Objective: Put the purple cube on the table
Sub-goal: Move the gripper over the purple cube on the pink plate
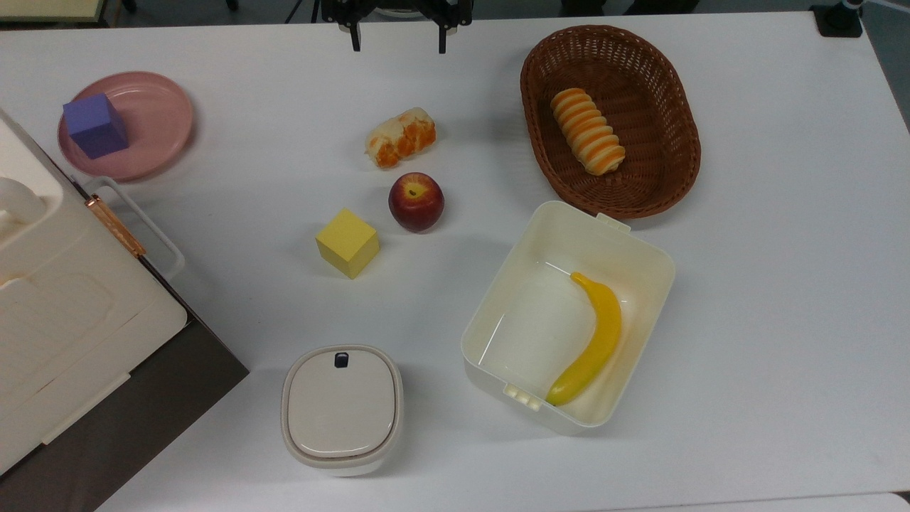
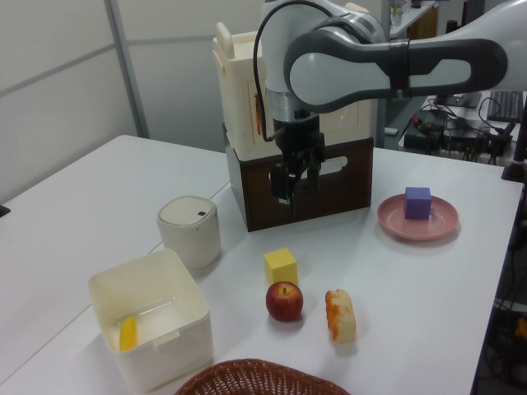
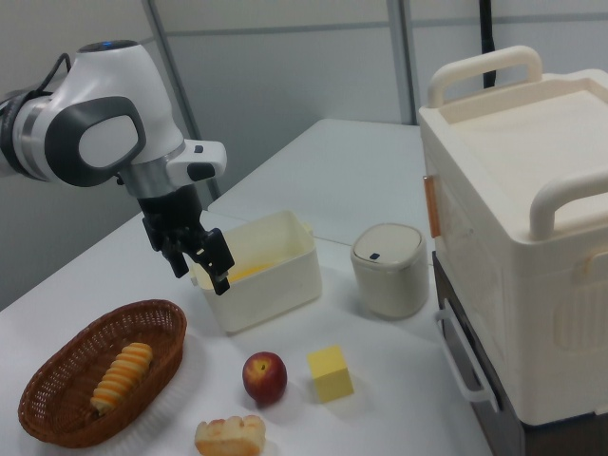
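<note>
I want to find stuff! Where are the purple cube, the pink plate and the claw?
purple cube (image 1: 95,125), top view, its top face.
pink plate (image 1: 160,121), top view, bare inner surface.
claw (image 1: 398,39), top view, midway between fingertips.

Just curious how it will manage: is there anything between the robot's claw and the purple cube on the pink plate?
Nothing visible blocks it. The gripper hangs open above the table's far edge in the top view. The purple cube sits on the pink plate toward the top view's left, with bare tabletop between them. The other items lie off that line.

The purple cube (image 1: 95,126) sits flat on a pink plate (image 1: 153,121) atop the white table (image 1: 768,284).
</note>
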Controlling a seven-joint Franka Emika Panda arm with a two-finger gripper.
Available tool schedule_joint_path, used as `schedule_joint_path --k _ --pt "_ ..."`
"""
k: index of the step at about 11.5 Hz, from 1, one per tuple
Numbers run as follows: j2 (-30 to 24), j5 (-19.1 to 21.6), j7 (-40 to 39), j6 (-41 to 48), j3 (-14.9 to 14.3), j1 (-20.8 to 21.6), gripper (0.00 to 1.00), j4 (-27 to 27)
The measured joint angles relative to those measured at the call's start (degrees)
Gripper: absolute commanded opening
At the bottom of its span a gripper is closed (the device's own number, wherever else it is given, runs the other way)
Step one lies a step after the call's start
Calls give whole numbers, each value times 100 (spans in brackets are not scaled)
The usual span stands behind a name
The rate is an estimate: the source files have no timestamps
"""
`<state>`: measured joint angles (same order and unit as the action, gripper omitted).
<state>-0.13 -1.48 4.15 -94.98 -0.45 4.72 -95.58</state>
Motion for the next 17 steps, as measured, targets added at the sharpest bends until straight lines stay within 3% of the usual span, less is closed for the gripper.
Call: schedule_joint_path --k 6,9,13,17 --pt "0 -4 0 52 -30 -24 100 -26" --pt "0 -46 -1 52 -75 -284 100 -31" --pt "7 -147 -878 52 -115 -1028 100 -44" --pt "86 -160 -2494 -113 -138 -2142 100 -63"
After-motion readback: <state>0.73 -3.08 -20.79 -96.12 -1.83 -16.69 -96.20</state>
